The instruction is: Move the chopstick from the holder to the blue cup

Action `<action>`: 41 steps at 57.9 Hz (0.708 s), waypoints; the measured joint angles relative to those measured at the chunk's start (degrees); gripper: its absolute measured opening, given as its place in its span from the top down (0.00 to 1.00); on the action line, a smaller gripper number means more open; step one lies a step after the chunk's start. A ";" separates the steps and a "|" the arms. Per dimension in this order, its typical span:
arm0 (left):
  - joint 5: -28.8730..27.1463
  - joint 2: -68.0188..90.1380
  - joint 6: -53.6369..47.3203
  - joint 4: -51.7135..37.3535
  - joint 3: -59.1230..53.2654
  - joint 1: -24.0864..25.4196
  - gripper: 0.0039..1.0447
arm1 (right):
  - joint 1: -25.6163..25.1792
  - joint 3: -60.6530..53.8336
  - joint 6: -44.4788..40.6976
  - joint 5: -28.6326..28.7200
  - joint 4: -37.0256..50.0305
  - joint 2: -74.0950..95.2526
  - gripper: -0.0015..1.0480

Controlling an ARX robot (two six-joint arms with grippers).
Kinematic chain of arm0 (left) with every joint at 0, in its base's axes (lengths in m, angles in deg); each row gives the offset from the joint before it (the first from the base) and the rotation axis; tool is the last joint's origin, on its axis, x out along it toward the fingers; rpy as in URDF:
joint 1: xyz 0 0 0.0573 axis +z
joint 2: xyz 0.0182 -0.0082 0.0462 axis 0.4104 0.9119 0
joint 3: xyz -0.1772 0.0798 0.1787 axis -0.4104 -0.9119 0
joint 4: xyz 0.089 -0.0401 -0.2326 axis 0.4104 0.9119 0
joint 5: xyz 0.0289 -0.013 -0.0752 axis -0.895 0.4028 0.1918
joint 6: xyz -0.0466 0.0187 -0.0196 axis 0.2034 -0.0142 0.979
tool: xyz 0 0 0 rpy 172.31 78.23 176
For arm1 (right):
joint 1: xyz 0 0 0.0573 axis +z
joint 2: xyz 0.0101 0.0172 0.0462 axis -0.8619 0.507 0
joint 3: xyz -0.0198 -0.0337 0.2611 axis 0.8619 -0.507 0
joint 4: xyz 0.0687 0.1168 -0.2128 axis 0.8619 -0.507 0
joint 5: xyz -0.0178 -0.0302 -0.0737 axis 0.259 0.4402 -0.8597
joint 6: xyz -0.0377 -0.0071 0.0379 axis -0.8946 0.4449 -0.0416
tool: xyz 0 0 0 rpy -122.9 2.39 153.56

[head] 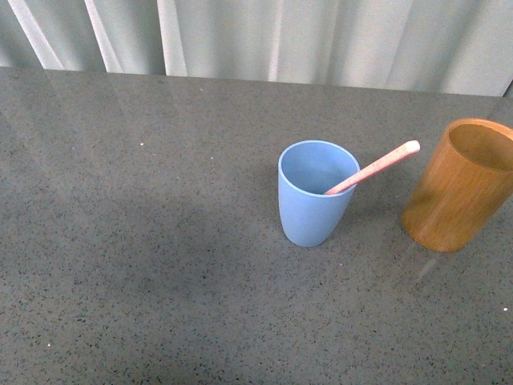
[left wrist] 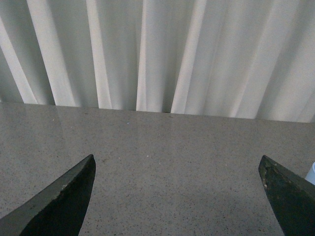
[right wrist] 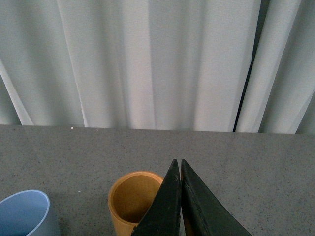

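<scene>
Grey speckled stone formed the counter [head: 160,265], with pale pleated curtains [head: 280,36] hanging behind its far edge. In the front view, the blue cup [head: 314,195] stood upright near the middle of the counter. One pink chopstick [head: 373,168] rested inside it, tilted, its lower end down in the cup and its thicker end projecting over the rim toward the holder [head: 461,185]. The orange-brown wooden holder stood upright to the right of the blue cup, near it but not touching, and partly cut off by the frame edge. Neither arm appeared in this view.

In the left wrist view, the left pincer [left wrist: 177,196] had its two dark fingers [left wrist: 61,201] spread wide apart, with bare counter [left wrist: 172,162] between them and nothing held. A sliver of light blue showed at the frame edge beside one finger. Curtains [left wrist: 162,54] filled the background.

In the right wrist view, the right pincer [right wrist: 178,169] had its fingers [right wrist: 165,211] pressed together, tips meeting, with nothing visible between them. The holder [right wrist: 129,201] stood just beside the closed fingers, its open mouth visible and its interior showing no contents. The blue cup [right wrist: 24,214] appeared at the frame corner, apart from the holder.
</scene>
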 joint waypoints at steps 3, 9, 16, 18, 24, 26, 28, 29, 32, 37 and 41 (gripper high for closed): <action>0.02 0.00 0.00 0.00 0.00 0.00 0.06 | -1.03 -0.61 0.00 1.29 -1.44 -2.14 0.99; 0.02 0.00 0.00 0.00 0.00 0.00 0.06 | -5.20 -3.28 -0.02 4.70 -0.42 -4.33 0.99; 0.00 0.00 0.00 0.00 0.00 0.00 0.06 | -5.42 -3.41 -0.02 5.14 -4.50 -8.79 0.99; 0.00 0.00 0.00 0.00 0.00 0.00 0.06 | -5.44 -3.43 -0.02 5.16 -5.60 -10.08 0.99; 0.00 -0.04 0.00 0.00 0.00 0.00 0.06 | -5.46 -3.48 -0.02 5.14 -9.18 -14.16 0.99; 0.00 -0.04 0.00 0.00 0.00 0.00 0.06 | -5.46 -3.48 -0.02 5.14 -10.21 -15.30 0.99; 0.02 -0.04 0.00 0.00 0.00 0.00 0.06 | -5.46 -3.50 -0.02 5.14 -11.93 -17.07 0.99; 0.00 -0.04 0.00 0.00 0.00 0.00 0.06 | -5.46 -3.52 -0.02 5.14 -12.90 -18.03 0.99; 0.00 -0.04 0.00 0.00 0.00 0.00 0.06 | -5.46 -3.52 -0.02 5.14 -14.49 -19.78 0.99; 0.00 -0.04 0.00 0.00 0.00 0.00 0.06 | -5.46 -3.54 -0.02 5.14 -16.87 -22.40 0.99; 0.00 -0.04 0.00 0.00 0.00 0.00 0.06 | -5.46 -3.54 0.00 5.14 -18.80 -24.37 0.99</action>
